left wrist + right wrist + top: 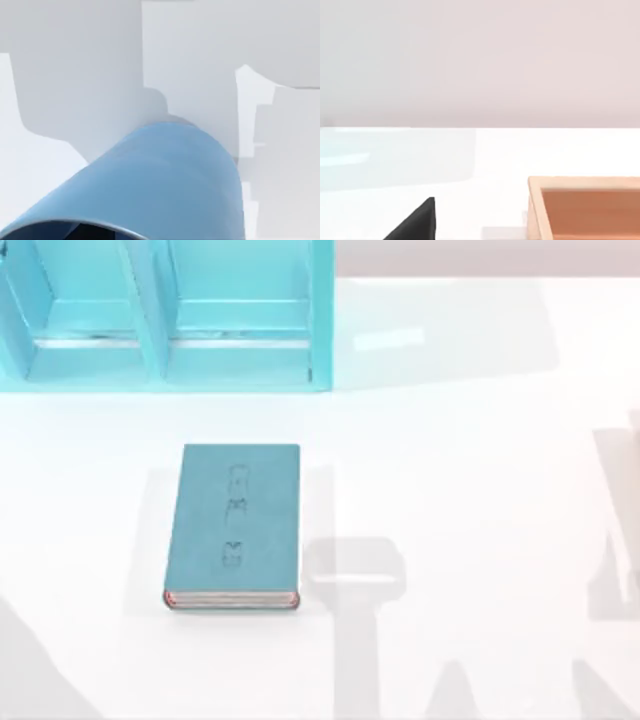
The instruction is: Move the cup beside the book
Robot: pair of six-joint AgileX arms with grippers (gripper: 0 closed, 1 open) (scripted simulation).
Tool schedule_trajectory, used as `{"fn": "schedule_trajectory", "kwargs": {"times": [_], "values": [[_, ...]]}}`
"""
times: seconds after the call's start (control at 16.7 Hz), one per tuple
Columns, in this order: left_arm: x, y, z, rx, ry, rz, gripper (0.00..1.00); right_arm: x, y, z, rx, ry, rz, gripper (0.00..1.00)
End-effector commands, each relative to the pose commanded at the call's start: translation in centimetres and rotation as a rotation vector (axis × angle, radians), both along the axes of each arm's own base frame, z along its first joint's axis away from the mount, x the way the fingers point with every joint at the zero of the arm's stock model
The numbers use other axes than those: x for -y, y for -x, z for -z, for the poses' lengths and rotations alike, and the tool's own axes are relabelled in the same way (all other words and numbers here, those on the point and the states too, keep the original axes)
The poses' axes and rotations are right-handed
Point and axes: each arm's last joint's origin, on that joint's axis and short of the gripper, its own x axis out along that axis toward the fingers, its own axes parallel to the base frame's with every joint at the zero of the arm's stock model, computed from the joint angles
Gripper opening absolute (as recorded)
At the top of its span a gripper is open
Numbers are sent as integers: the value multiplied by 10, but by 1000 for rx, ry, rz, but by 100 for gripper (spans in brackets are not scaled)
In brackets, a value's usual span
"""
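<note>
The small blue opaque plastic cup (165, 185) is seen close against the left wrist camera, above white table; whether it is gripped cannot be told. The teal rectangular hardcover book (234, 525) lies left of the table's centre, before a light-cyan shelf unit (165, 315). A misjudged release could tip the cup onto the book.

A rendered tabletop test scene rather than a lived-in room: a bare white surface (480, 440) against a plain pale backdrop, with flat blocky shadows. A light-cyan shelf unit (160, 315), a teal hardcover book (236, 525) and a wooden tray (585, 207) suggest a staged desk.
</note>
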Motion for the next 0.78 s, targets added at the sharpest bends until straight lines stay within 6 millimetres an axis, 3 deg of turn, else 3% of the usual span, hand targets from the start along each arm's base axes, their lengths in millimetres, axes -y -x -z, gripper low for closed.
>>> {"fn": "schedule_trajectory", "kwargs": {"times": [0.06, 0.78], "values": [[0, 0, 0, 0, 0, 0, 100, 0, 0, 0, 0, 0, 0, 100], [0, 0, 0, 0, 0, 0, 10, 0, 0, 0, 0, 0, 0, 100]]}}
